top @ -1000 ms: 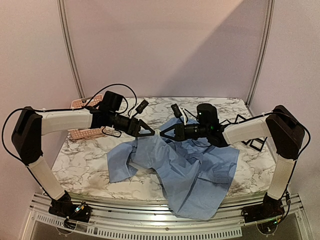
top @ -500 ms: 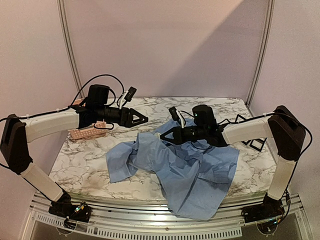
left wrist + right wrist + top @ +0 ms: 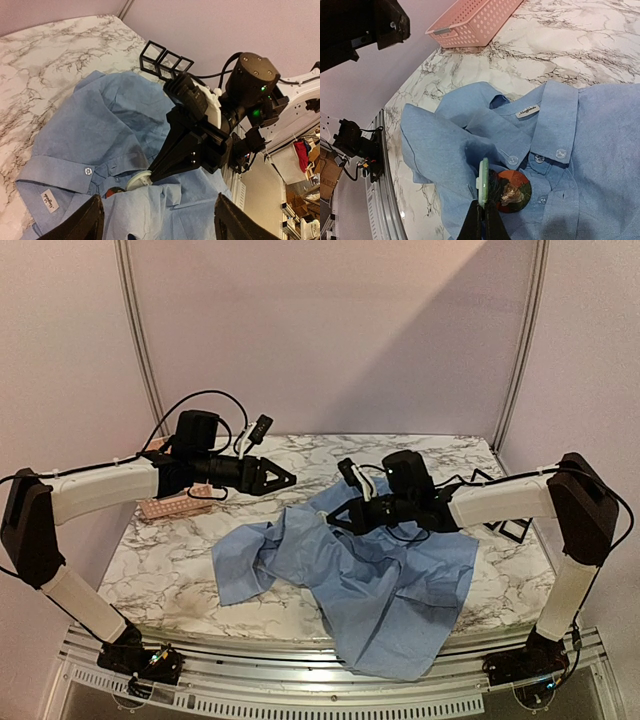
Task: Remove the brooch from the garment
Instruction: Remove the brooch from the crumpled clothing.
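The right gripper (image 3: 482, 205) has its fingers pressed together on a thin pale green disc (image 3: 483, 181), held edge-on. The disc touches the brooch (image 3: 513, 191), a round red, green and brown piece, and we cannot tell whether it is part of it. The brooch lies on the light blue shirt (image 3: 385, 575) just below the collar, beside the placket buttons. We see the shirt crumpled over the marble table (image 3: 430, 452), one tail hanging off the near edge. A pink basket (image 3: 168, 508) sits far left, well apart from the shirt, and black wire cubes (image 3: 512, 527) stand behind the right forearm. The right arm reaches low and leftward, its tips above the cloth. The left gripper (image 3: 290, 478) hangs in the air between basket and shirt, jaws spread wide and holding nothing, pointing toward the right one
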Controlling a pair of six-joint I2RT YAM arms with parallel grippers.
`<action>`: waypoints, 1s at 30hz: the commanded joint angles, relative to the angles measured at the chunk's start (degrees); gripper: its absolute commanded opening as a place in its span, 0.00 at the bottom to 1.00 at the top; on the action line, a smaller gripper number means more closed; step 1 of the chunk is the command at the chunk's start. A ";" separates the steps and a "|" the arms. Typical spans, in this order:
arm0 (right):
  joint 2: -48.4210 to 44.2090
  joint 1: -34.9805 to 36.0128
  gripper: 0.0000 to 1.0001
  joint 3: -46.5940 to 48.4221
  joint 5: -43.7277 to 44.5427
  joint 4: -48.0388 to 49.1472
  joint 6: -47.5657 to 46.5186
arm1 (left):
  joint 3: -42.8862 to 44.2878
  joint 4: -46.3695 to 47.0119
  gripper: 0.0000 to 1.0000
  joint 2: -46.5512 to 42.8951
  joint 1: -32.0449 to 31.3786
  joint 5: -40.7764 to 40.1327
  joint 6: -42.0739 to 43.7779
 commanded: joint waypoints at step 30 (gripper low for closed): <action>-2.75 3.25 0.00 1.84 11.34 -11.31 -7.35 | -0.79 3.31 0.76 -0.03 0.63 0.58 -0.47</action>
